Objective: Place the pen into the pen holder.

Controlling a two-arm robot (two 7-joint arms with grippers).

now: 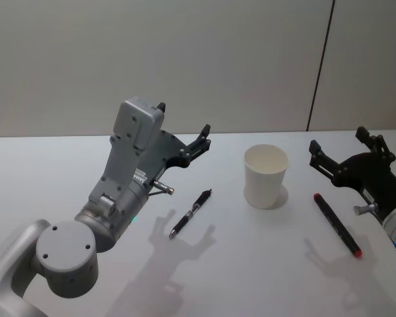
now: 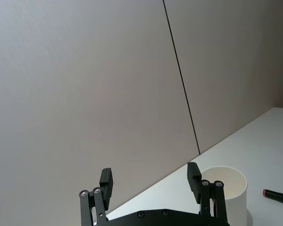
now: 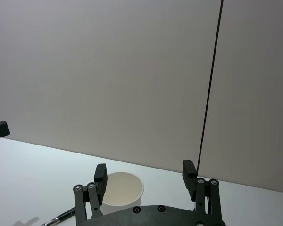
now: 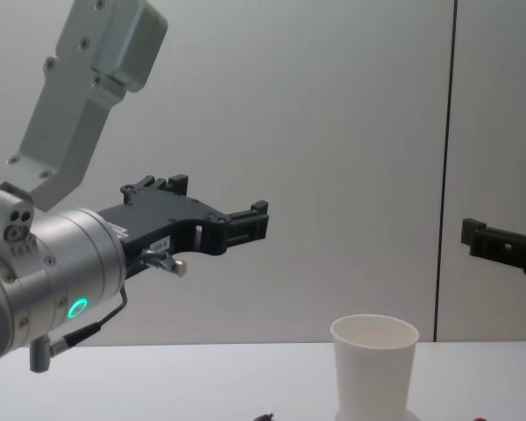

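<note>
My left gripper [image 1: 183, 119] hovers above the table [image 1: 46, 165], fingers spread wide, holding nothing. Just right of it the black pen [image 1: 191, 212] lies flat with bare tabletop all round. The pen holder [image 1: 265, 177] stands upright mid-table, touching nothing. A red pen [image 1: 336, 224] lies beyond it, near my right gripper [image 1: 338, 140], whose fingers are likewise spread apart.

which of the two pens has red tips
The thicker pen lying right of the cup, by the right pincer. The other pen, left of the cup, is slimmer and dark.
</note>
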